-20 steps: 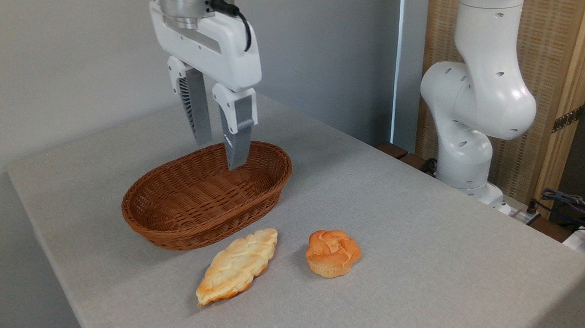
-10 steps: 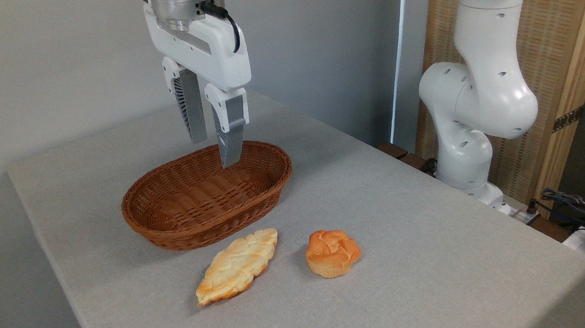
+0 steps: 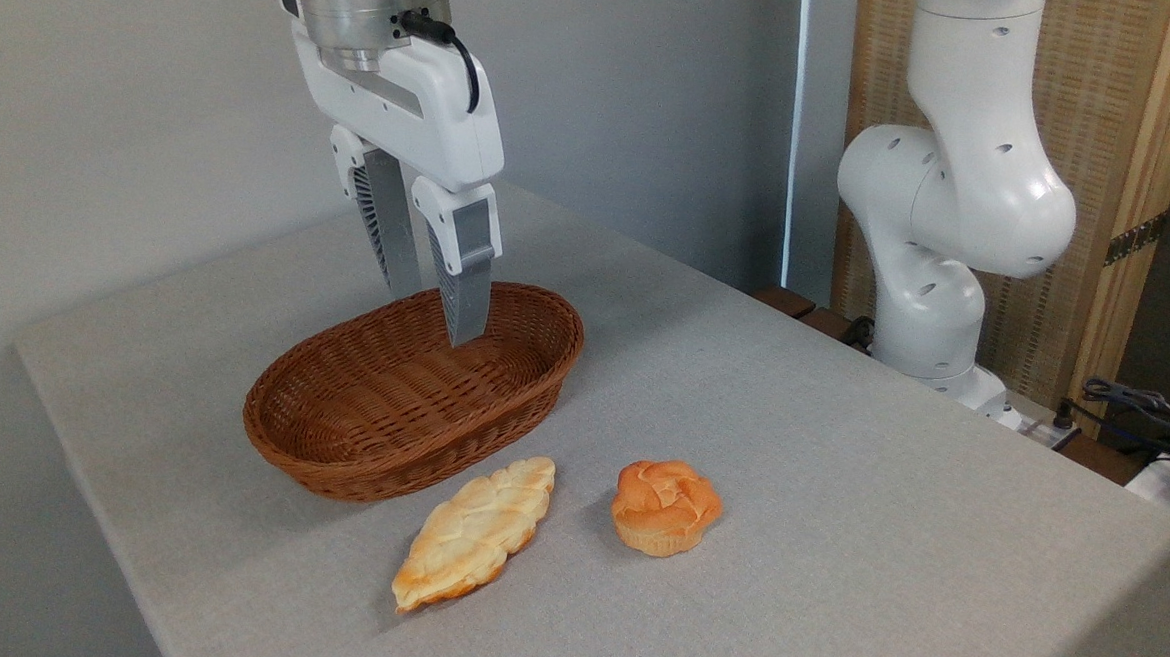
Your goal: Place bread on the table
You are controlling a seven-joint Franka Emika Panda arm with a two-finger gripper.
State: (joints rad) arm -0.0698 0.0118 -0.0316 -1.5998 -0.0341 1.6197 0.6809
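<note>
The bread [image 3: 665,506], a small round golden-orange bun with a swirled top, sits on the grey cloth table [image 3: 838,462] in front of the basket. My gripper [image 3: 435,316] hangs above the far end of the brown wicker basket [image 3: 412,390], well to the upper left of the bun. Its grey fingers [image 3: 465,287] point down with a wide gap and nothing between them.
A longer pale braided loaf [image 3: 474,533] lies on the cloth left of the bun, just in front of the basket. The arm's white base [image 3: 940,237] stands at the table's far right edge. Cables [image 3: 1151,413] lie off the right side.
The gripper shifted left, then dipped slightly toward the basket. The bun, loaf and basket have not moved.
</note>
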